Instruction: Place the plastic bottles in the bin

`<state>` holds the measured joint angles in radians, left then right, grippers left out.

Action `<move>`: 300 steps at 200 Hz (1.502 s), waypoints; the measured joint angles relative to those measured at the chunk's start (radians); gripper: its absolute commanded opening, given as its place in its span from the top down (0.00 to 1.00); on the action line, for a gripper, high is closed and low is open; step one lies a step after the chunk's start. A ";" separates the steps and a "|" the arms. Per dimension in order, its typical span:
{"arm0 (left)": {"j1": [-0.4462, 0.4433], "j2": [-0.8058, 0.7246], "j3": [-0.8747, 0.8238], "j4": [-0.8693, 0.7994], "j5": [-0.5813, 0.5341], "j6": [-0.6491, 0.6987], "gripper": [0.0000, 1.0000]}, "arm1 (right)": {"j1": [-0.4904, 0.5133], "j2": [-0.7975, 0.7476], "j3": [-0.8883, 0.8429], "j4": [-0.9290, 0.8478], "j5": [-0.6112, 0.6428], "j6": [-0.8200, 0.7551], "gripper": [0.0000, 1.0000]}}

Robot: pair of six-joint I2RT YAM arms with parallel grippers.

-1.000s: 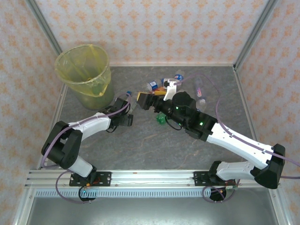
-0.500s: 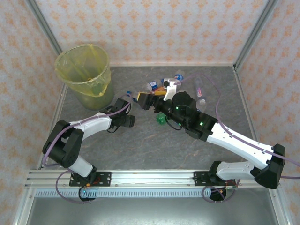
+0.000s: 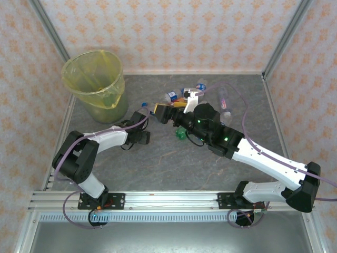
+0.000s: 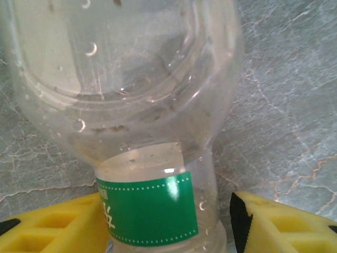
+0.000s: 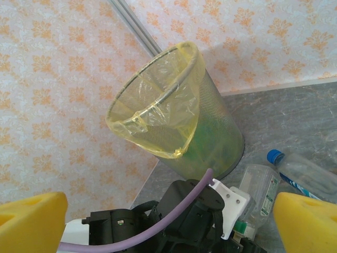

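Near the bin point(image 3: 107, 107) on the tabletop point(image 4: 284, 105), a clear green-labelled bottle point(image 4: 131, 105) sits between the left pincer point(image 4: 168, 211)'s parted pads point(image 4: 63, 226), not yet clamped; light, slick and crushable, it seems best taken at its narrow labelled section.

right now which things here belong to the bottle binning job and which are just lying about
Part of the job:
- plastic bottles heaped mid-table
- green-labelled bottle, inside the left end effector
- yellow-lined bin

Just there:
- grey table
- purple cables
- patterned walls
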<state>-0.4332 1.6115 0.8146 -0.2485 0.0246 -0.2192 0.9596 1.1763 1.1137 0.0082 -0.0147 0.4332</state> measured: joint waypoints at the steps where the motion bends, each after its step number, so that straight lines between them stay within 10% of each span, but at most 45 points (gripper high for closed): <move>1: 0.000 0.001 0.000 0.000 0.000 0.000 0.42 | 0.000 0.000 0.000 0.000 0.000 0.000 0.00; 77: -0.007 -0.011 0.003 -0.007 -0.007 -0.017 0.62 | 0.000 -0.001 -0.014 0.000 0.008 0.000 0.00; 245: -0.082 -0.423 0.341 -0.130 -0.132 -0.151 0.69 | 0.000 -0.001 -0.016 0.025 0.023 -0.008 0.00; 300: 0.064 -0.410 0.546 -0.219 -0.161 -0.179 0.69 | 0.000 -0.001 -0.016 0.032 0.021 -0.008 0.00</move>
<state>-0.3691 1.2015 1.3602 -0.4675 -0.1364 -0.3981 0.9596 1.1751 1.0977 0.0399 0.0059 0.4252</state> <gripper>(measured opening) 0.380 0.996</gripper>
